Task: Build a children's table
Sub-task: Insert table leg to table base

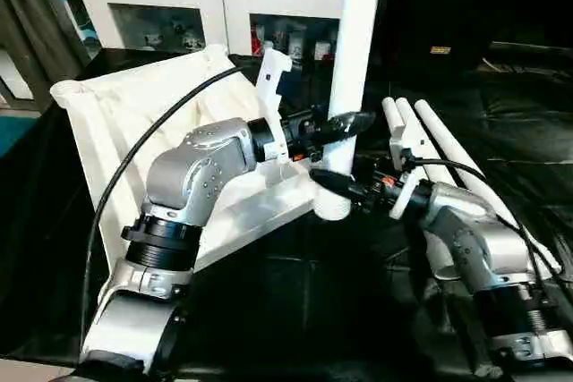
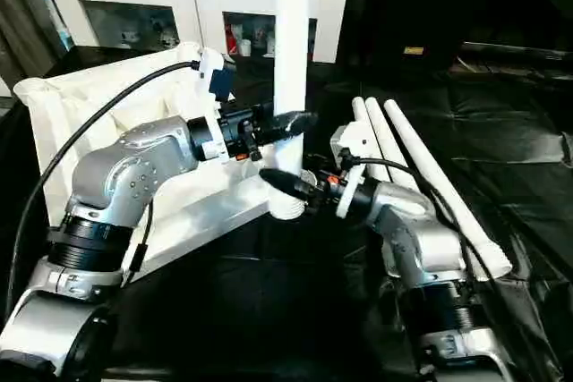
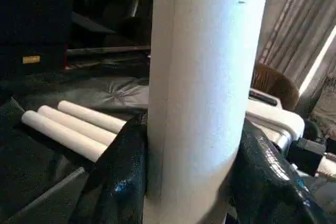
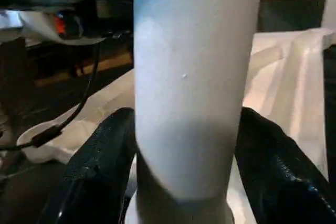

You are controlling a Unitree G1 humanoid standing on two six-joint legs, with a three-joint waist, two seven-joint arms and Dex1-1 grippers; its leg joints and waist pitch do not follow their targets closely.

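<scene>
Left claw (image 1: 345,123) clamps smooth round leg (image 1: 354,51) | right claw (image 1: 333,185) straddles it, unclear

An upright leg (image 1: 354,51) is held in the air, three legs (image 1: 448,154) lying right

No words or numbers can be read here. A small yellow tag (image 1: 440,49) sits on the dark thing in the upper right of the left eye view, but its writing is too tiny to make out.
</scene>
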